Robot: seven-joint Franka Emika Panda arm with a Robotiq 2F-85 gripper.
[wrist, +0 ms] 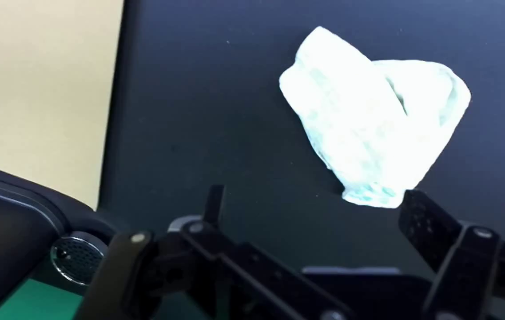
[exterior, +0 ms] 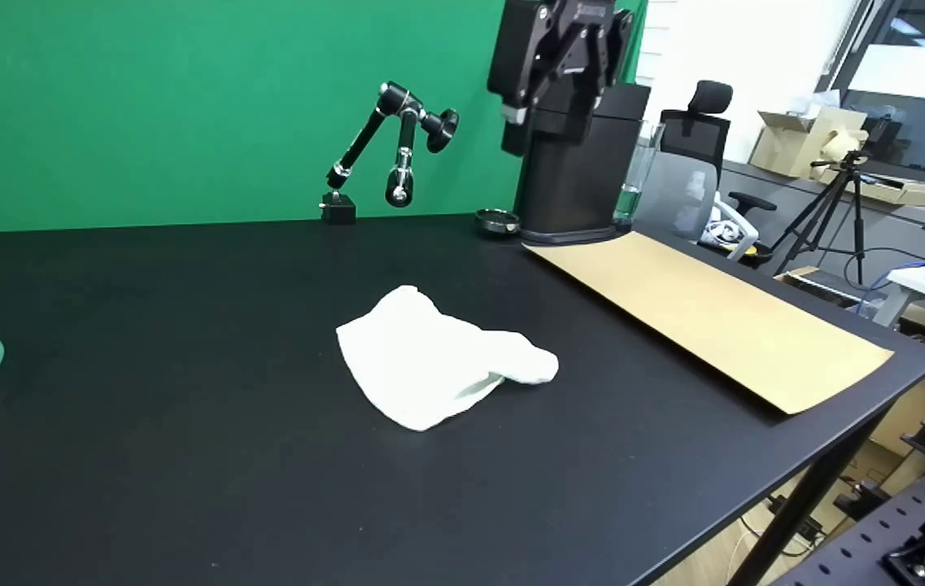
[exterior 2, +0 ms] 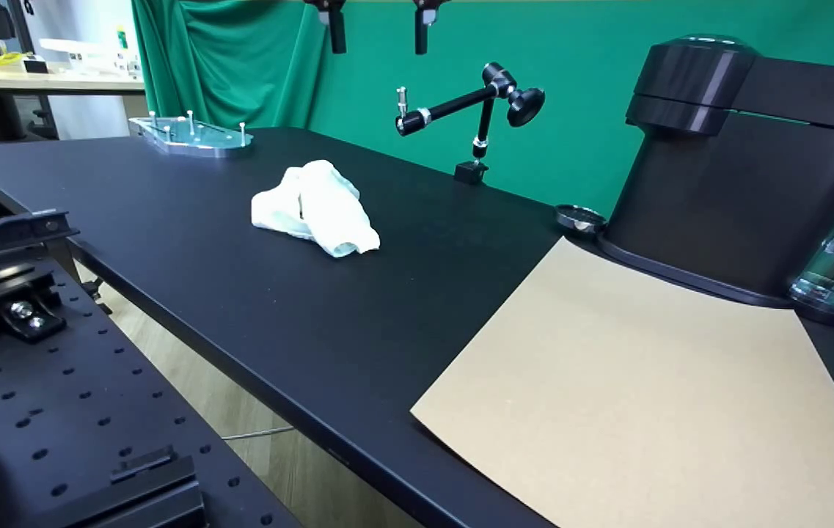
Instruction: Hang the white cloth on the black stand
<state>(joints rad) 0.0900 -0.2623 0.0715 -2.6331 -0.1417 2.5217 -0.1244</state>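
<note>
the white cloth (exterior: 438,358) lies on the table (exterior: 185,488), below and apart from the tool (exterior 2: 380,42), its fingers (exterior 2: 421,37) spread wide.

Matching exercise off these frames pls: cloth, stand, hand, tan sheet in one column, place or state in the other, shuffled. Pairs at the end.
1. white cloth
2. black stand
3. hand
4. tan sheet

A. spread at the foot of the coffee machine
B. open, above the table
C. loosely bunched on the table
D. standing by the green backdrop, nothing hung on it

Pairs: 1-C, 2-D, 3-B, 4-A
</note>
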